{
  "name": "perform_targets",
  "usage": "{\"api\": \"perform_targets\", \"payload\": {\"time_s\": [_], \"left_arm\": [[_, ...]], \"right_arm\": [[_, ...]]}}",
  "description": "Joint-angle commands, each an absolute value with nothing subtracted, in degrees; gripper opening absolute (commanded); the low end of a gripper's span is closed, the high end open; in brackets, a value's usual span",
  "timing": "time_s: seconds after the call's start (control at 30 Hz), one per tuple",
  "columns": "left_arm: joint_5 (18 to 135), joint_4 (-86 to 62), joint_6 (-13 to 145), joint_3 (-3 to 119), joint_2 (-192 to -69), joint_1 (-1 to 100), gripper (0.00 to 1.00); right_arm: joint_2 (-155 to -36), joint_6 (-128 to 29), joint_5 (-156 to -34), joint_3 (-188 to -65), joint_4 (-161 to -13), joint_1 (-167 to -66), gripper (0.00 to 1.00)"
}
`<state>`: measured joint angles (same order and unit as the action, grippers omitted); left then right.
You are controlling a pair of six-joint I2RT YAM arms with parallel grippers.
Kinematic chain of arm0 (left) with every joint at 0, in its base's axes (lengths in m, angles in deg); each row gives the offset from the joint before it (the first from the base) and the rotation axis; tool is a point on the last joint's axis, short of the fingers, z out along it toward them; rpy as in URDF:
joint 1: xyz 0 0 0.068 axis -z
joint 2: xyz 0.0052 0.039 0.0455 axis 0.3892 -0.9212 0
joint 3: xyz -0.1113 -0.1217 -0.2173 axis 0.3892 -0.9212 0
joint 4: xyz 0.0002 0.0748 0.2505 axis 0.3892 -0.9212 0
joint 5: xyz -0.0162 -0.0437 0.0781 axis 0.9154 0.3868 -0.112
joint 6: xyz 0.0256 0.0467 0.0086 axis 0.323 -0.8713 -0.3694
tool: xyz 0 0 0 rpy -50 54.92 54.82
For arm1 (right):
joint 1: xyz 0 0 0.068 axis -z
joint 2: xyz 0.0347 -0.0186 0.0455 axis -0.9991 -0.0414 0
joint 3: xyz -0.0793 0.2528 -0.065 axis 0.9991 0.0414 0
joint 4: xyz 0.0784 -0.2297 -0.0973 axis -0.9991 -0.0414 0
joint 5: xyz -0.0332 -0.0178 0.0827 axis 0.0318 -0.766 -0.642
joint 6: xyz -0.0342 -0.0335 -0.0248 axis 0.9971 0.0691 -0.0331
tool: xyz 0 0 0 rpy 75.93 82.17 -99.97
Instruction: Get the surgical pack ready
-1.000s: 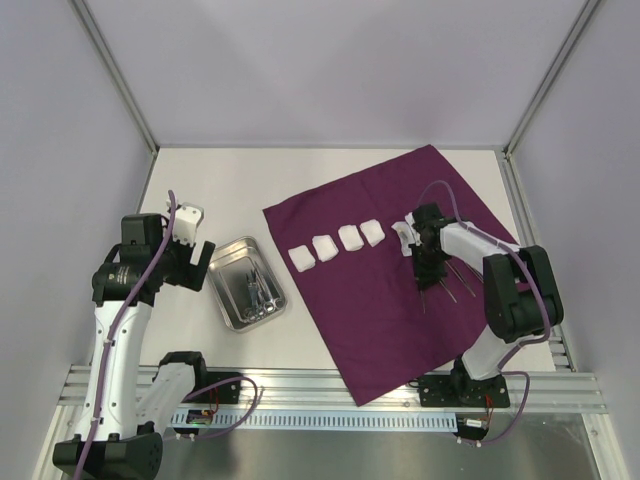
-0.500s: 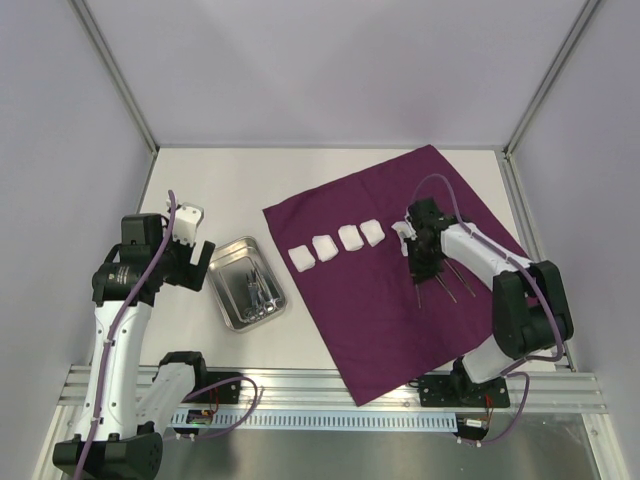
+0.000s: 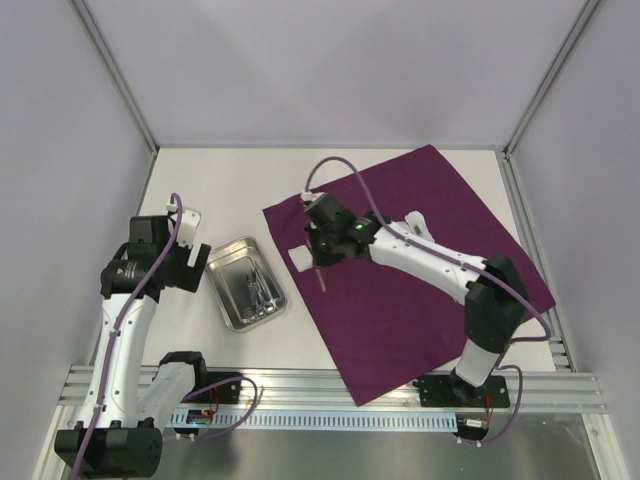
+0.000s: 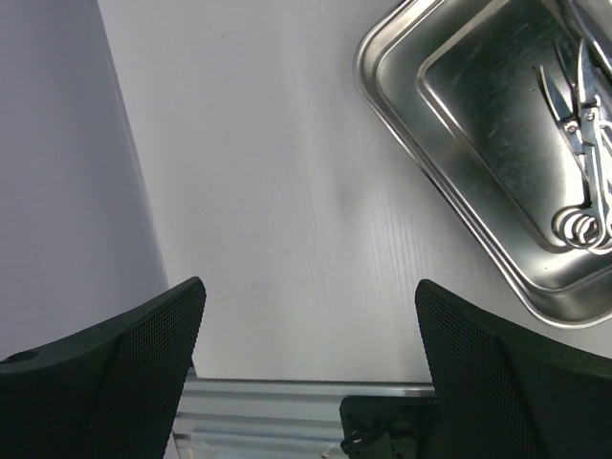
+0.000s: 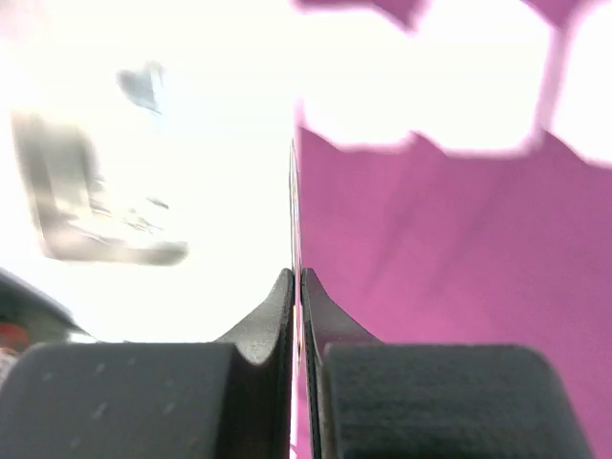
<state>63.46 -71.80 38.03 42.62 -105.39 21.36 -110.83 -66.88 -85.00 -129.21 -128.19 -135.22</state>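
Clamps a thin instrument (image 3: 321, 276) in the right gripper (image 3: 320, 256) over the left edge of the purple cloth (image 3: 420, 290). Holds the left gripper (image 4: 311, 363) released above the counter (image 4: 268, 191), beside the steel tray (image 4: 478, 115) of scissors (image 4: 581, 134).

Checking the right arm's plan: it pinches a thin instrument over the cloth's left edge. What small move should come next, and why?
Probably shift the right gripper left until the instrument hangs over the steel tray, then open. It is shut on the instrument above the purple cloth edge; the tray, already holding instruments, lies just to its left.
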Motion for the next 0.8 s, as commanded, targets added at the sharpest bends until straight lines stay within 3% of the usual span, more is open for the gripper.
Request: {"api": "perform_targets", "payload": {"time_s": [0.0, 0.2, 0.33, 0.77], "left_arm": [[56.76, -69.2, 39.33, 41.81, -104.97, 21.06, 1.0], [52.98, -68.06, 40.56, 41.72, -104.61, 21.15, 1.0], [52.44, -68.05, 40.74, 42.16, -104.44, 21.15, 1.0], [54.28, -68.14, 40.47, 41.99, -104.7, 21.15, 1.0]], "right_arm": [[-121.19, -73.19, -83.49, -140.76, -119.65, -142.27, 0.0], [-141.12, -76.88, -82.69, -166.33, -120.53, -148.96, 0.0], [-149.15, -78.21, -80.77, -174.09, -122.64, -151.25, 0.01], [-152.95, -78.73, -71.8, -171.57, -124.4, -156.0, 0.01]]}}
